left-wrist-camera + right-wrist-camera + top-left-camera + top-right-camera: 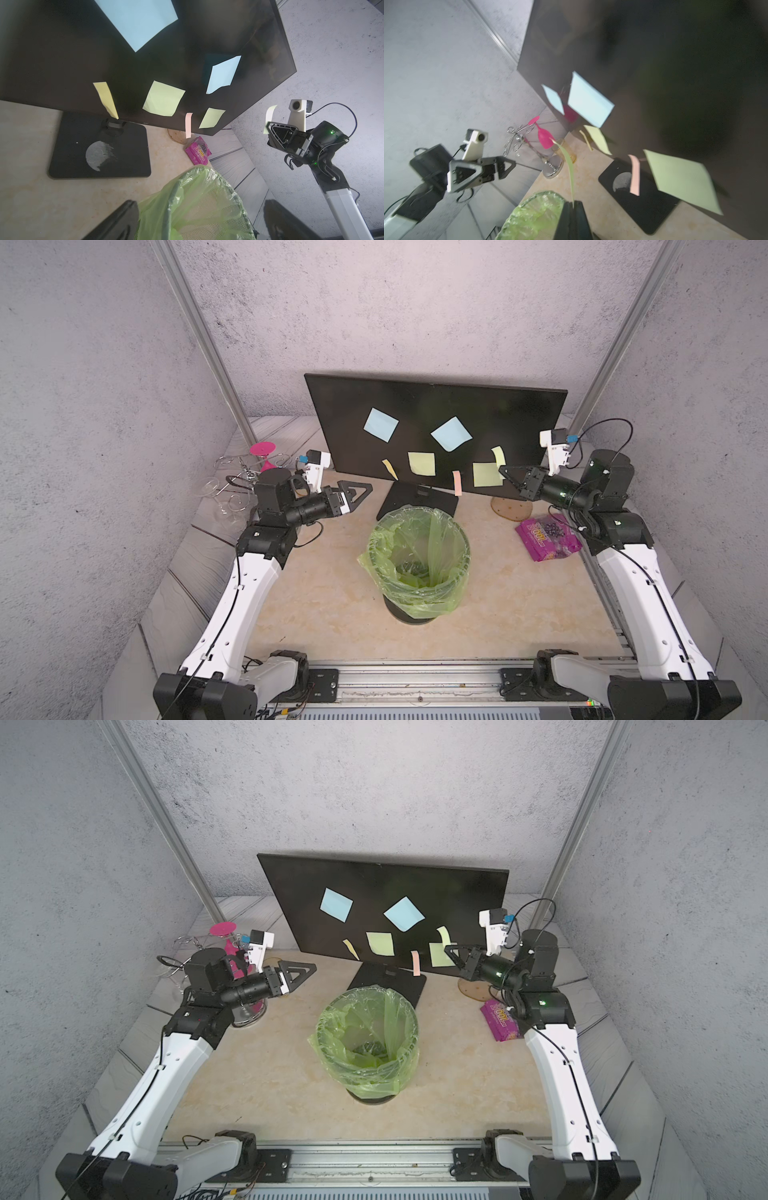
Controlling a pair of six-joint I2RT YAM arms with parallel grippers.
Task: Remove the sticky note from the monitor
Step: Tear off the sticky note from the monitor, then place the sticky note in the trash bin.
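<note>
The pale yellow-green paper sticky note (pixel 270 117) is hanging in the right gripper (pixel 502 470), whose jaws are pressing together on one edge of it. In the left wrist view the note is standing clear of the large flat black monitor (pixel 415 406), just beside its edge, so I judge the peeling of this one finished. Six other paper notes (pixel 421 462) are sticking on the screen. The round mesh bin with a green plastic bag (pixel 455 568) is probably waiting for the note. The left gripper (pixel 363 489) is hovering with its jaws spread, holding nothing.
</note>
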